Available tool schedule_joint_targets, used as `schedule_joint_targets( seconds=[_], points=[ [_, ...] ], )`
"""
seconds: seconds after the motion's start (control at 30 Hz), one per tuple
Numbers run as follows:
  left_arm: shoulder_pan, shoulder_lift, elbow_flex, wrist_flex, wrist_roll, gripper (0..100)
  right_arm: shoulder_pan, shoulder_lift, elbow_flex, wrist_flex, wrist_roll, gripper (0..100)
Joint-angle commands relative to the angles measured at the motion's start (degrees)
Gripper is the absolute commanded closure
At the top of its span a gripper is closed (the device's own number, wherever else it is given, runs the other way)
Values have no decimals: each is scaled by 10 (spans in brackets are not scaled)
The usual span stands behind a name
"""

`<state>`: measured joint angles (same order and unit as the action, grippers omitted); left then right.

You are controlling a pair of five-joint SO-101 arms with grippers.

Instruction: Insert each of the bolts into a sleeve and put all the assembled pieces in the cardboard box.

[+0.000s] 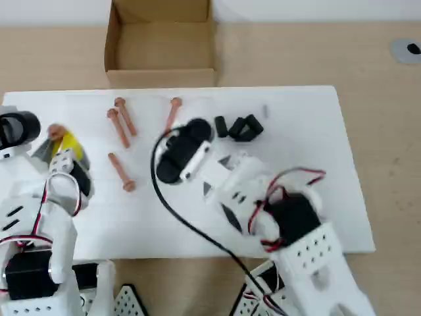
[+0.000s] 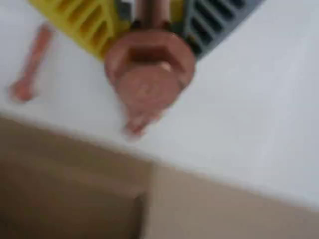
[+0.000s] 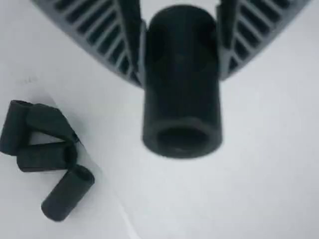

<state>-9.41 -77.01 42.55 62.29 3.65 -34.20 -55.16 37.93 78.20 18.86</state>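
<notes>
My left gripper, with one yellow and one grey finger, is shut on a copper-coloured bolt whose hex head faces the camera. In the high view that left gripper hovers over the left end of the white board. My right gripper is shut on a black sleeve, open end toward the camera; this right gripper is at the board's middle. Several loose bolts lie on the board, and several black sleeves lie in a pile. The cardboard box stands open behind the board.
A black cable loops from the right arm across the board. A grey disc sits on the wooden table at the far right. One bolt lies alone between the two arms. Two more bolts lie to the right of the left gripper.
</notes>
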Motion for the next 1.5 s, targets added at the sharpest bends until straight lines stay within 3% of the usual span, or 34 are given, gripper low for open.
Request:
schedule_joint_targets(
  seconds=[0.0,0.23,0.47,0.73,0.9,1.17,1.47],
  points=[
    [60,-5,-33,-66,32,991,12,-90,72,-118,10,988],
    [99,-5,-20,-169,50,991,48,-222,249,-420,4,988],
    [99,-5,-1,-215,83,991,-14,-302,397,-570,-141,989],
    [100,-5,37,-237,76,994,-81,-304,422,-593,-151,989],
    [150,-6,62,-237,38,994,-80,-308,450,-628,-207,989],
    [210,-70,67,-247,36,994,-79,-309,509,-728,-251,989],
    [243,-173,84,-190,-15,994,-80,-309,553,-732,-283,989]
  ],
)
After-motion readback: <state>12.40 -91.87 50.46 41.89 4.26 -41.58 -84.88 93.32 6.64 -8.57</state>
